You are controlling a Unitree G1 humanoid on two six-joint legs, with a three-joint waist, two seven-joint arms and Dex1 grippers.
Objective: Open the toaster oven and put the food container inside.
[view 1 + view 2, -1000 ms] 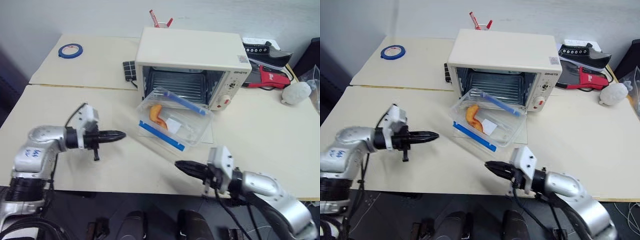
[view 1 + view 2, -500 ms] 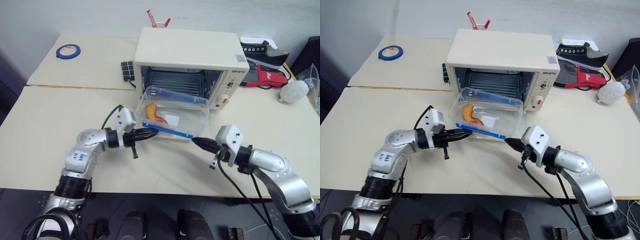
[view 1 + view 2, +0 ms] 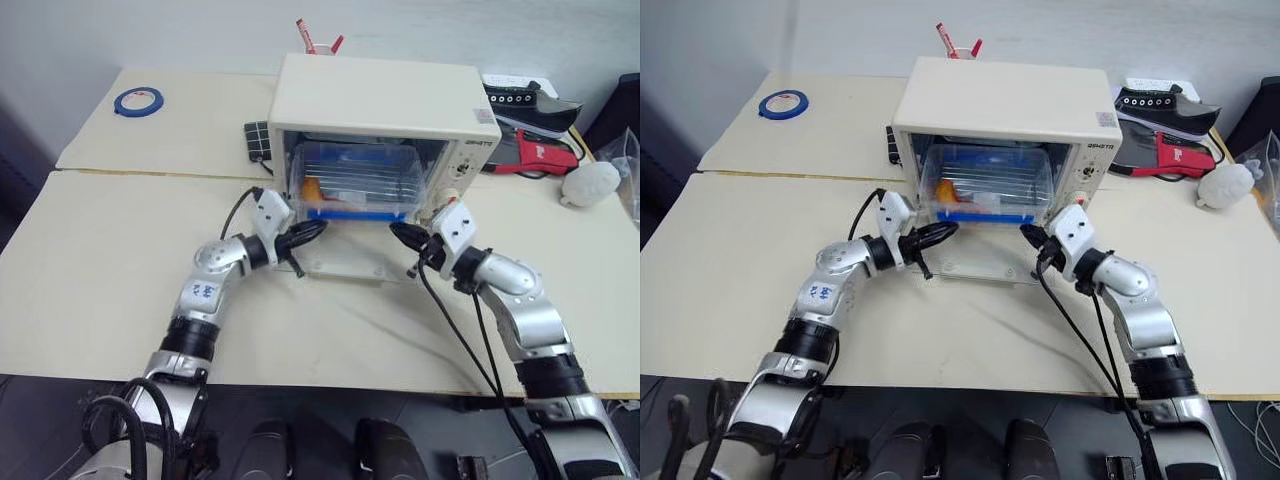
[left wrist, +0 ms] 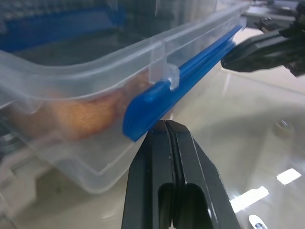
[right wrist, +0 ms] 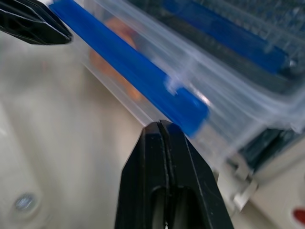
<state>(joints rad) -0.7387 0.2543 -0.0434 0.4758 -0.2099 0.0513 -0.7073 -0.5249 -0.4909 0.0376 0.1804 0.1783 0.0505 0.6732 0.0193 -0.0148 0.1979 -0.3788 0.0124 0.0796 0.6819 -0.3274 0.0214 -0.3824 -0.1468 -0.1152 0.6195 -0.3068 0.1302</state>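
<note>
Food container halfway into the toaster oven, resting over the dropped glass door. Left gripper and right gripper, fingers pinched shut, holding nothing, nudging its near blue edge, likely pushing inward.

The toaster oven has a smooth, matt cream shell that looks like painted metal, thin metal wire bars inside, and a glossy glass door lying flat that mirrors light in the wrist views. The food container is clear, slightly glossy plastic with opaque smooth blue plastic clip strips, and the orange-brown food inside looks rough and crumbed. The table is a matt pale laminate, while the left gripper and right gripper have smooth black plastic-looking fingers on arms of satin silver metal.
</note>
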